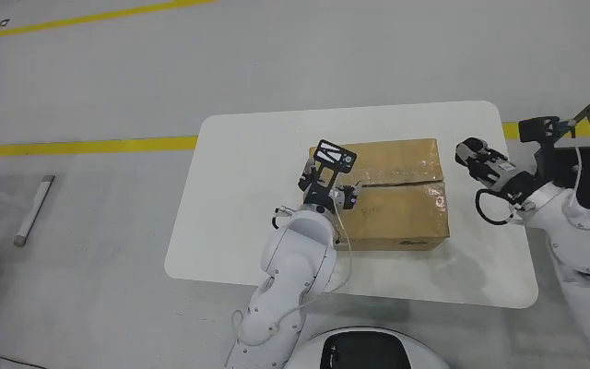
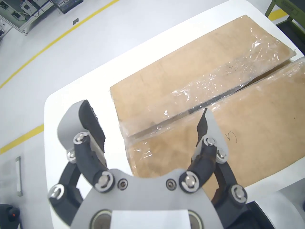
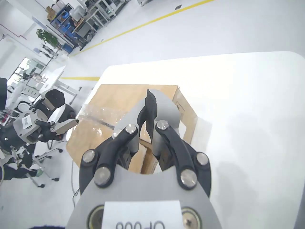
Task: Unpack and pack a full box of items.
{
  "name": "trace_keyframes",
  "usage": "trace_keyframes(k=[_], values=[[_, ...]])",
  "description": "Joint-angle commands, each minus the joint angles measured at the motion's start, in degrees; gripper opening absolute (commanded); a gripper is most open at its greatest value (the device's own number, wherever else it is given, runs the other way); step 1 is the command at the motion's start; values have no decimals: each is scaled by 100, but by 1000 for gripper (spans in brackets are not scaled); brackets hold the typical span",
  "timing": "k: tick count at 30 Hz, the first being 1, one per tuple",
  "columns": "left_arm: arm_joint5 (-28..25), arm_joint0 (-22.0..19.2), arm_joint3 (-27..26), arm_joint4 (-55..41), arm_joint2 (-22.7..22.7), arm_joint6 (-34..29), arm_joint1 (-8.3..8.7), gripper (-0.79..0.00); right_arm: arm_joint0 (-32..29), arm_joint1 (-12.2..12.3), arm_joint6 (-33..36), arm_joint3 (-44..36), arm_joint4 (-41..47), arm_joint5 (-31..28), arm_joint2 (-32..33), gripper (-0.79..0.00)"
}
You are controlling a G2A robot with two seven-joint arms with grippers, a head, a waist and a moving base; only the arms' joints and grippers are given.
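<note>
A closed brown cardboard box (image 1: 398,194) lies on the white table (image 1: 249,184), its two top flaps meeting at a seam covered with clear tape (image 2: 214,82). My left gripper (image 1: 334,164) hangs open over the box's left end, one fingertip (image 2: 206,117) close to the taped seam (image 2: 166,122), the other finger (image 2: 91,120) over bare table. My right gripper (image 1: 472,153) is shut with nothing in it, held just off the box's right end (image 3: 184,110). The left gripper (image 3: 59,126) also appears far off in the right wrist view.
The box takes up the table's middle right. Bare tabletop (image 1: 240,221) lies to its left and along the front edge (image 1: 442,286). A grey bar (image 1: 33,210) lies on the floor to the left, beside a yellow floor line (image 1: 92,146).
</note>
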Motion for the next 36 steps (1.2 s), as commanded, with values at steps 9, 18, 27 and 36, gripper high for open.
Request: trace_keyframes(k=[9, 18, 27, 36], values=[[121, 158, -258, 168, -137, -1, 10, 0, 1547, -3, 1093, 1360, 138, 119, -885, -785], [108, 232, -320, 231, -274, -14, 20, 0, 2015, -27, 1418, 1817, -344, 7, -1594, -785], [104, 212, -289, 259, -394, 16, 21, 0, 2116, 16, 2003, 1770, -283, -46, -1685, -785], [97, 148, -186, 245, -402, 56, 8, 0, 2104, 107, 2559, 1511, -242, -111, -1566, -785]])
